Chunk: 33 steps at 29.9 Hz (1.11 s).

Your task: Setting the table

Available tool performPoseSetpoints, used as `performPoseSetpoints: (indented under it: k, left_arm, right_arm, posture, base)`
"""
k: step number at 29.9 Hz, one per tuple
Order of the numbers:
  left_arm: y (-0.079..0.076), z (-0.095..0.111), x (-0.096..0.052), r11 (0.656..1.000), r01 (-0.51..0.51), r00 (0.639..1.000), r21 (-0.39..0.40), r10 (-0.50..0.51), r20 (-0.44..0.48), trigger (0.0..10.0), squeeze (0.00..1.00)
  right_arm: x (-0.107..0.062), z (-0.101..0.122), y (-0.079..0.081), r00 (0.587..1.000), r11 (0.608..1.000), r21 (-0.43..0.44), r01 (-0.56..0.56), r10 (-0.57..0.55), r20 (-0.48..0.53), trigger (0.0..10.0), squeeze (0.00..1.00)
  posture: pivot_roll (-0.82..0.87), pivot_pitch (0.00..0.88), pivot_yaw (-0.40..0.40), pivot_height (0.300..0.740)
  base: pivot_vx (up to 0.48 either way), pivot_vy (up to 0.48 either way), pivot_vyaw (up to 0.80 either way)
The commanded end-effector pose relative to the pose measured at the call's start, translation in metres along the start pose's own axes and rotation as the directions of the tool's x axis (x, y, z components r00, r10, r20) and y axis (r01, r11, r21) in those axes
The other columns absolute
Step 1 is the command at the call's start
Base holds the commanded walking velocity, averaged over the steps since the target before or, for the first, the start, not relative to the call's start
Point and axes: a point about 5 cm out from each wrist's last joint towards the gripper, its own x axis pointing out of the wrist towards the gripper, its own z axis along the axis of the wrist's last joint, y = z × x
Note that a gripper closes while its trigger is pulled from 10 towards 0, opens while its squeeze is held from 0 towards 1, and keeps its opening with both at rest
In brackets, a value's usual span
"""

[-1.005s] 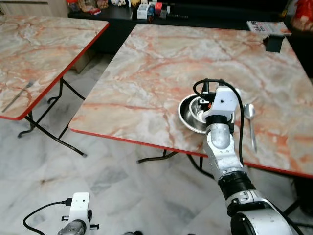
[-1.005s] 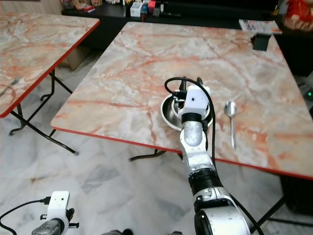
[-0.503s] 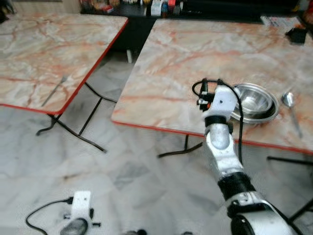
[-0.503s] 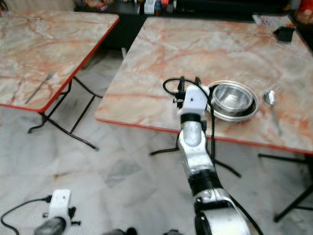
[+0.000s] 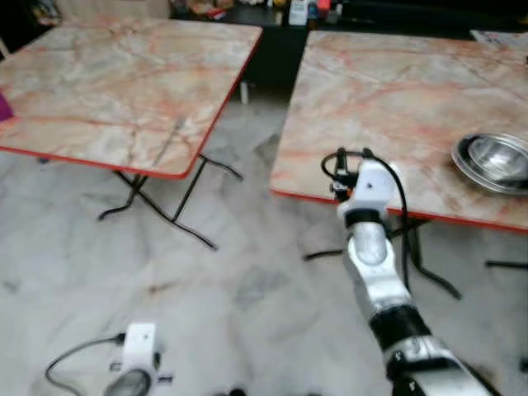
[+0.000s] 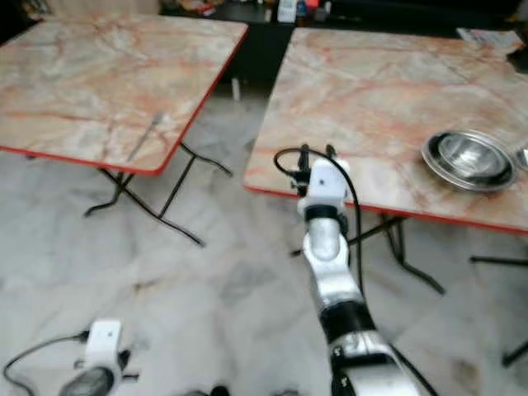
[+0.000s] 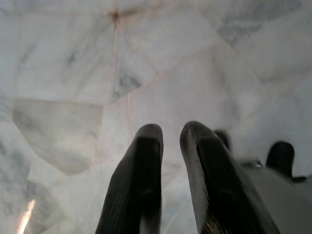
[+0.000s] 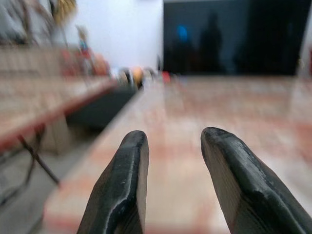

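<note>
View swung left, right hand (image 8: 170, 187) off bowl (image 5: 495, 161) (empty, parted)

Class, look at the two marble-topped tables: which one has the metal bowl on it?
The table on the robot's right carries the metal bowl, near its front edge. The table on the left bears a fork.

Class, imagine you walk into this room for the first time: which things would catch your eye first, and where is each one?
The robot's right arm rises in the middle, its right gripper open at the near corner of the right-hand marble table. A steel bowl on a metal plate gleams near that table's right edge. On the left-hand table, a fork lies close to the red front edge.
</note>
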Motion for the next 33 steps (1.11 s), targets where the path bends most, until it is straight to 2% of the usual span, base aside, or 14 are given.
performPoseSetpoints:
  k: [1,5,10,11,12,14,16,17,18,22,26,33]
  left_arm:
    - [0.005,-0.002,0.0,1.0,-0.015,1.0,-0.008,0.015,-0.013,10.0,0.0]
    - [0.005,-0.002,0.0,1.0,-0.016,1.0,-0.009,0.016,-0.013,10.0,0.0]
    - [0.005,-0.002,-0.001,1.0,-0.02,1.0,-0.002,0.02,-0.013,10.0,0.0]
    - [0.005,-0.002,-0.001,1.0,-0.02,1.0,-0.002,0.02,-0.013,10.0,0.0]
    - [0.005,-0.002,-0.001,1.0,-0.02,1.0,0.006,0.02,-0.013,10.0,0.0]
    - [0.006,-0.002,-0.001,1.0,-0.021,1.0,0.011,0.021,-0.013,10.0,0.0]
    - [0.006,-0.003,-0.001,1.0,-0.022,1.0,0.014,0.022,-0.013,10.0,0.0]
    - [0.006,-0.003,-0.001,1.0,-0.022,1.0,0.014,0.022,-0.013,10.0,0.0]
    - [0.007,-0.003,-0.001,1.0,-0.021,1.0,0.021,0.021,-0.014,10.0,0.0]
    - [0.006,-0.003,-0.001,1.0,-0.015,1.0,0.021,0.015,-0.011,10.0,0.0]
    - [0.006,-0.002,-0.001,1.0,-0.015,1.0,0.015,0.015,-0.012,10.0,0.0]
    - [0.006,-0.001,0.0,0.999,-0.013,1.0,0.031,0.013,-0.016,10.0,0.0]
  right_arm:
    - [-0.004,-0.006,0.0,1.0,1.0,0.006,-0.006,0.006,-0.031,10.0,0.0]
    - [-0.013,-0.023,-0.007,0.995,1.0,0.008,0.012,-0.011,-0.1,10.0,0.0]
    - [-0.038,-0.066,-0.018,0.954,1.0,-0.004,0.011,-0.011,-0.3,10.0,0.0]
    - [-0.038,-0.066,-0.018,0.954,1.0,-0.004,0.011,-0.011,-0.3,10.0,0.0]
    - [-0.052,-0.085,-0.026,0.914,0.999,0.011,0.035,-0.028,-0.404,10.0,0.0]
    - [-0.072,-0.107,-0.034,0.855,1.0,-0.014,0.028,-0.031,-0.518,10.0,0.0]
    - [-0.092,-0.124,-0.042,0.799,0.999,-0.048,0.022,-0.046,-0.599,10.0,0.0]
    - [-0.092,-0.124,-0.042,0.799,0.999,-0.048,0.022,-0.046,-0.599,10.0,0.0]
    - [-0.107,-0.135,-0.046,0.745,0.999,-0.023,0.032,-0.039,-0.666,10.0,0.0]
    - [-0.137,-0.153,-0.05,0.645,0.999,-0.003,0.035,-0.025,-0.764,10.0,0.0]
    - [-0.159,-0.163,-0.053,0.569,0.998,-0.003,0.06,-0.037,-0.822,10.0,0.0]
    - [-0.176,-0.17,-0.048,0.501,0.992,0.035,0.119,-0.029,-0.865,10.0,0.0]
  posture:
    - [0.03,0.144,-0.017,0.74]
    - [0.03,0.143,-0.02,0.74]
    - [0.03,0.142,-0.018,0.74]
    - [0.03,0.142,-0.018,0.74]
    - [0.03,0.139,-0.016,0.74]
    - [0.03,0.13,-0.012,0.74]
    - [0.03,0.12,-0.008,0.74]
    - [0.03,0.12,-0.008,0.74]
    - [0.03,0.112,-0.005,0.74]
    - [0.04,0.098,-0.003,0.74]
    - [0.04,0.084,0.001,0.74]
    - [0.05,0.066,0.006,0.74]
  base:
    - [0.0,0.48,0.0]
    - [0.0,0.48,0.0]
    - [0.0,0.418,0.0]
    - [0.0,0.296,0.0]
    - [0.0,0.0,0.0]
    - [0.0,0.0,0.0]
    - [0.0,0.0,0.0]
    - [0.0,0.0,0.0]
    - [0.0,0.0,0.0]
    - [0.0,0.0,0.0]
    - [0.0,0.0,0.0]
    - [0.0,0.216,-0.09]
